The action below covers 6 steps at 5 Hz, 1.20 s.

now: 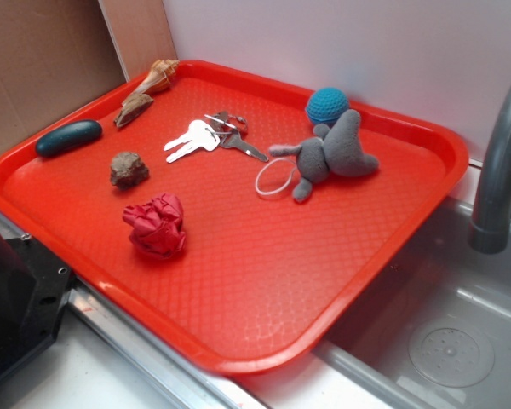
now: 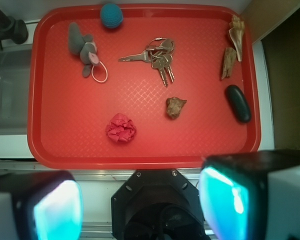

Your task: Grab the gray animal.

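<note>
Two teal-lit gripper fingers fill the bottom of the wrist view, spread wide apart with nothing between them, as the WidowX gripper hangs high above the near edge of a red textured plastic tray. The gray plush toy lies on its side in the tray's far corner on the sink side, untouched, with a teal crocheted ball just beside it toward the wall and a thin white rubber band touching its near side. A bunch of silver keys rests near the tray's middle, a brownish rock and a crumpled red paper wad sit closer in, and a dark oval stone, a piece of bark and a tan shell line the opposite end.

By the look of it, the task stands at its opening step, the approach. The next move calls for travel across the tray to that far corner, then a descent with the open fingers straddling the soft gray body, clear of the ball and preferably the band, before closing.
</note>
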Tool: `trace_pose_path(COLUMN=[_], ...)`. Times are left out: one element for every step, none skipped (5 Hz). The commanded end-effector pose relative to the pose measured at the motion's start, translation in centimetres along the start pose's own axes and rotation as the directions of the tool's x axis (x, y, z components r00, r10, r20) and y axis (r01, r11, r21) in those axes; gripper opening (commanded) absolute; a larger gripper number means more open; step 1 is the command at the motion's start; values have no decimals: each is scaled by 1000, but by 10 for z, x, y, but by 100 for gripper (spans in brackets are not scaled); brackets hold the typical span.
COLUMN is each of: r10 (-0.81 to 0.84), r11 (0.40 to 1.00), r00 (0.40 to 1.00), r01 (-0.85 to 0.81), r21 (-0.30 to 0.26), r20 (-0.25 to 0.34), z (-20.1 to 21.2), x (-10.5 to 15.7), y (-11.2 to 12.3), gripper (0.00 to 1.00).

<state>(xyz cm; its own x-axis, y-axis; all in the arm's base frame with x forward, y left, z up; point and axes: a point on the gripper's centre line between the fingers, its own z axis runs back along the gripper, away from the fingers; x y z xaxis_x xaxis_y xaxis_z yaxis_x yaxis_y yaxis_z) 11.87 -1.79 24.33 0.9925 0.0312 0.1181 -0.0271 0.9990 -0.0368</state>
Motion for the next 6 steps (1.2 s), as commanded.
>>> trace_pose_path(r10=[0,-66,-188,-298,-479,-479], r11=[1000,996,982,955,875,875], r00=[1000,998,978,950,874,874], r01=[0,65,185,298,483,483], r21=[0,64,39,18,-38,-38], r20=[0,17,91,91,78,78], z=[0,-56,-95,-105,-114,-114], x=[0,44,91,72,65,65], y=[0,-4,-30,-53,-61,-61], gripper=[100,100,100,100,100,100])
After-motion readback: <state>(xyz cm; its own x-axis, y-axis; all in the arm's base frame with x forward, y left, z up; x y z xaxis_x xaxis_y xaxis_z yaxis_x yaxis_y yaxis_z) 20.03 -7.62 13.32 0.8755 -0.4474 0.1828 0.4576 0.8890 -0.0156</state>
